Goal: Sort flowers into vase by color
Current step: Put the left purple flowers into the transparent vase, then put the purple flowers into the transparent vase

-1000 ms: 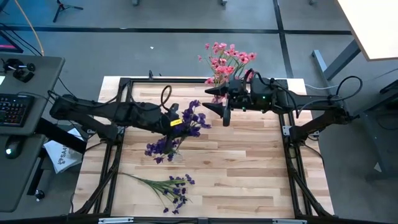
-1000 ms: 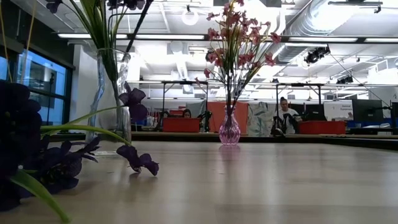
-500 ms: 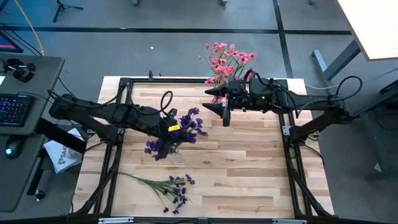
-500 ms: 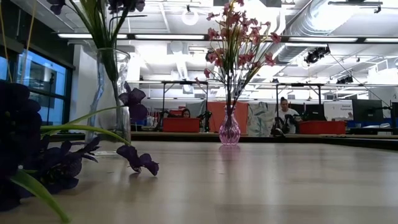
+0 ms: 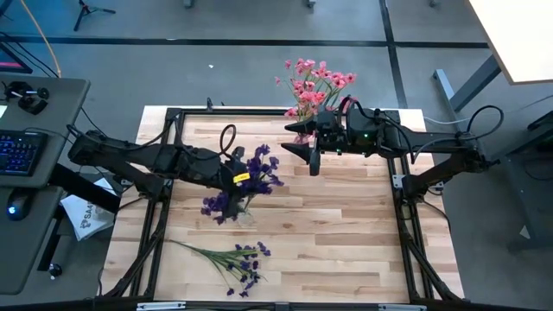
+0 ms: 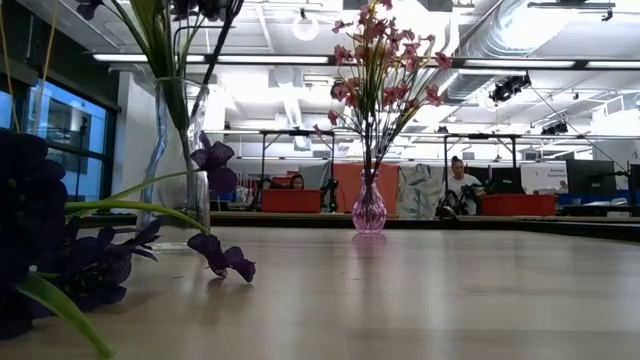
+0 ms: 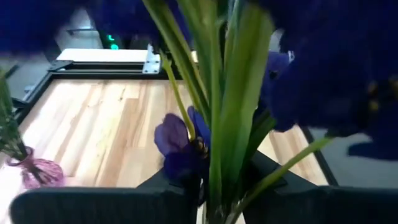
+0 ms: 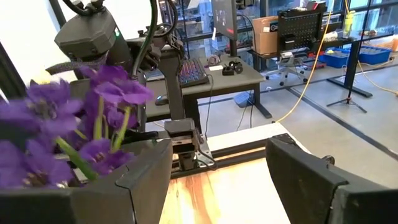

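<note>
My left gripper (image 5: 238, 178) is opening around a purple flower sprig (image 5: 262, 167), just above the clear glass vase (image 6: 181, 150). That vase holds other purple flowers (image 5: 223, 204) on green stems. A loose bunch of purple sprigs (image 5: 235, 258) lies flat on the table near its near edge. Pink flowers (image 5: 316, 80) stand in a small pink vase (image 6: 369, 214) at the far edge. My right gripper (image 5: 301, 143) hangs open beside the pink vase, touching nothing. In the right wrist view the held purple sprig (image 8: 68, 121) shows past my right gripper (image 8: 217, 180). My left gripper's two fingers are parting around the purple sprig's green stems (image 7: 217, 158), below the blossoms (image 7: 180, 140). The sprig is lifted off the table, with its blossoms spreading out beyond the fingers. Where the stems' lower ends reach is hidden by the gripper.
A black metal frame (image 5: 173, 117) borders the wooden tabletop (image 5: 346, 216), and the table's right half and middle are bare wood. A desk with a keyboard (image 5: 22, 151) stands off the left side. People sit far off in the room (image 6: 462, 185).
My left gripper has begun to open around the purple sprig, staying almost still over the clear vase. My right arm has kept still.
</note>
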### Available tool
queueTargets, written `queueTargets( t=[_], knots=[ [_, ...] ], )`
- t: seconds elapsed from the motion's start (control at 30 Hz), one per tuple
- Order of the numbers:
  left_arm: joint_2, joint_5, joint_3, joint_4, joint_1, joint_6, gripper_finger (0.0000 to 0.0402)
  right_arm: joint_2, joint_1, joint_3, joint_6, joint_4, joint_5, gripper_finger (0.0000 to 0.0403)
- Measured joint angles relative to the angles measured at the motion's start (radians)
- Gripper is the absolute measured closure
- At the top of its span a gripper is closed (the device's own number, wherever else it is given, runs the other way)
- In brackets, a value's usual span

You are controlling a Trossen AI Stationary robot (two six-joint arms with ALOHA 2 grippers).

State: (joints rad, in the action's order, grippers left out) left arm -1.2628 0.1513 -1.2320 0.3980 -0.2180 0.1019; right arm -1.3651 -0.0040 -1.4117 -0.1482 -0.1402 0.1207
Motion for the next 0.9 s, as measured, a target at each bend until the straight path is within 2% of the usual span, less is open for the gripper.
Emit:
queueTargets(
  t=[0.23, 0.57, 0.73, 0.9],
  knots=[
    [0.001, 0.020, 0.009, 0.001, -0.019, 0.000, 0.0295, 0.000, 0.000, 0.000, -0.008, 0.000, 0.000, 0.0149],
    [0.012, 0.046, 0.014, 0.097, -0.069, 0.066, 0.0243, 0.000, 0.000, 0.000, -0.008, -0.001, 0.000, 0.0149],
    [0.041, 0.045, 0.014, 0.196, -0.081, 0.106, 0.0221, 0.000, 0.000, 0.000, -0.010, -0.001, 0.000, 0.0149],
    [0.091, 0.060, 0.015, 0.203, -0.084, 0.106, 0.0211, 0.000, 0.000, 0.000, -0.048, -0.008, 0.000, 0.0149]
  ],
)
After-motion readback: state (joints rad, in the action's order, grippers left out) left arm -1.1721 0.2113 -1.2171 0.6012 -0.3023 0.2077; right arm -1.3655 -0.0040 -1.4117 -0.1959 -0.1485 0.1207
